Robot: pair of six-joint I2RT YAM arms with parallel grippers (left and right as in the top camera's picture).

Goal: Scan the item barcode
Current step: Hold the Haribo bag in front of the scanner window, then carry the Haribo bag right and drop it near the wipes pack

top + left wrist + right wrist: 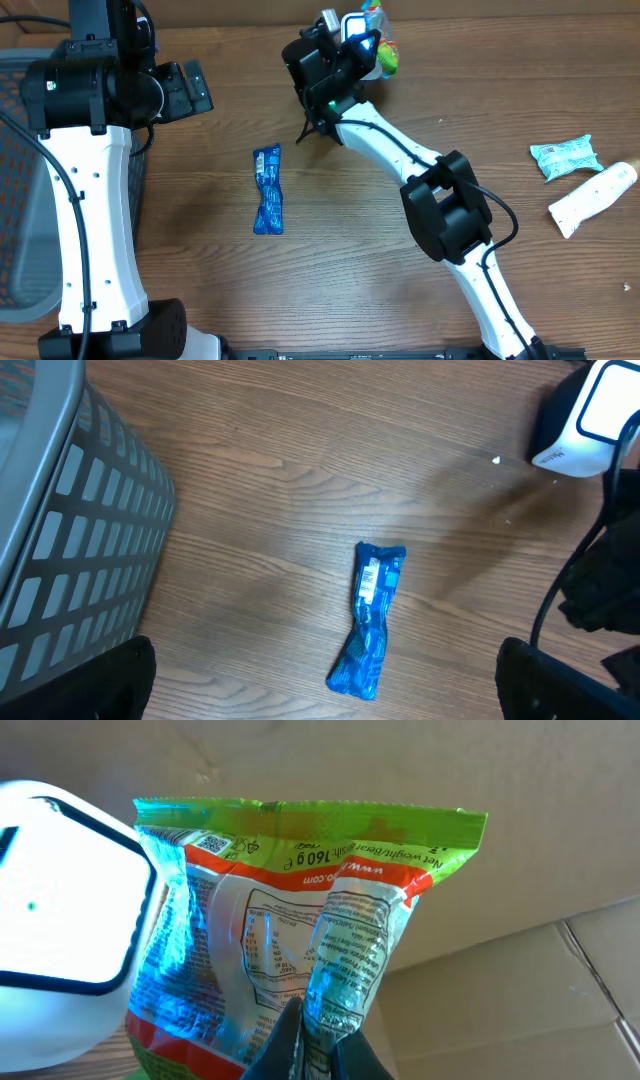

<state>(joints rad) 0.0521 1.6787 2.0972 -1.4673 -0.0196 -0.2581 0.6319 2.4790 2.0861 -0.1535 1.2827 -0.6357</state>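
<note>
My right claw [315,1045] is pinched shut on the crinkled back seam of a green and orange snack bag [300,890], held just beside the white scanner [60,910] at the table's [350,290] far edge, while my left claw [190,88] hangs wide open and empty near the left edge.

The right tool [370,58] holds a green bag [386,56] beside the white scanner [354,26].
</note>
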